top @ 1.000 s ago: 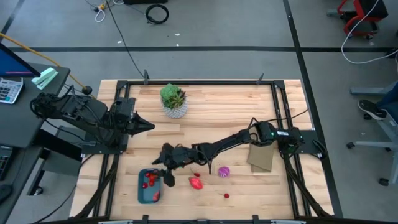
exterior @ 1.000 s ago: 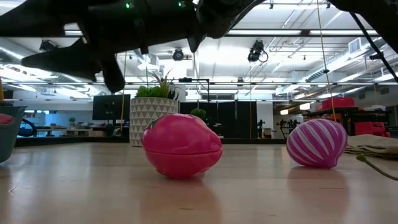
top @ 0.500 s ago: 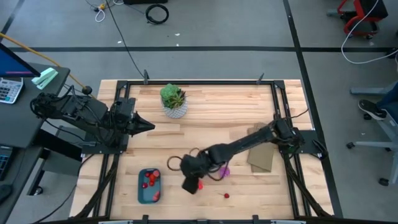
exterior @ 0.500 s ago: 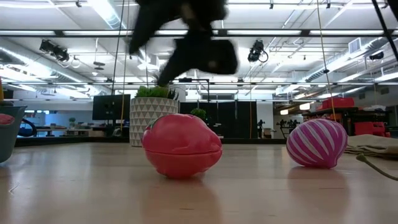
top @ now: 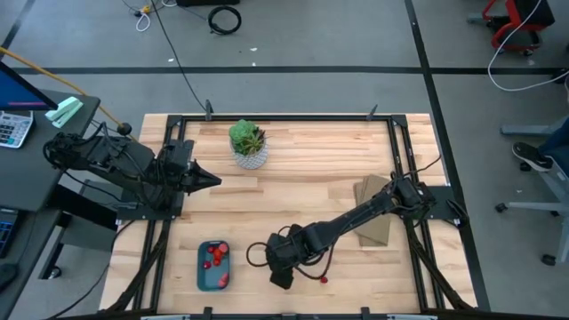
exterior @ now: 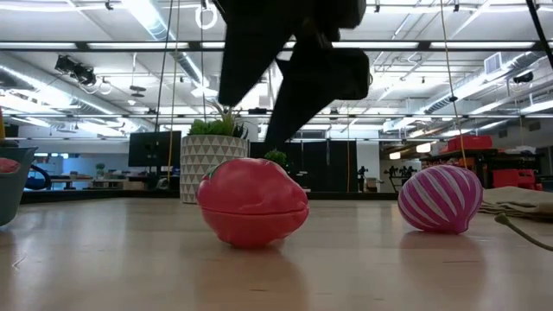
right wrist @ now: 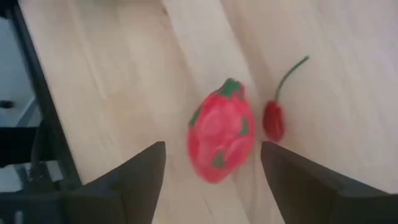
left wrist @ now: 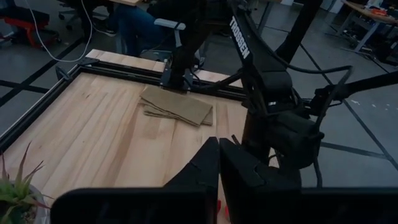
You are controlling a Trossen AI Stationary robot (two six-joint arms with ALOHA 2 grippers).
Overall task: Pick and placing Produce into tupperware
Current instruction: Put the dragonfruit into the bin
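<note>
Fruit [right wrist: 221,139] lies centred between the right tool's [right wrist: 211,180] wide-open, empty fingers, long axis along them.

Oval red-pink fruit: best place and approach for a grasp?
Probably from above, fingers closing across the narrow middle of the oval red-pink fruit. It lies on its side on the table, long axis clear in the right wrist view. The right gripper is open above it. Avoid the small stemmed piece beside it.
</note>
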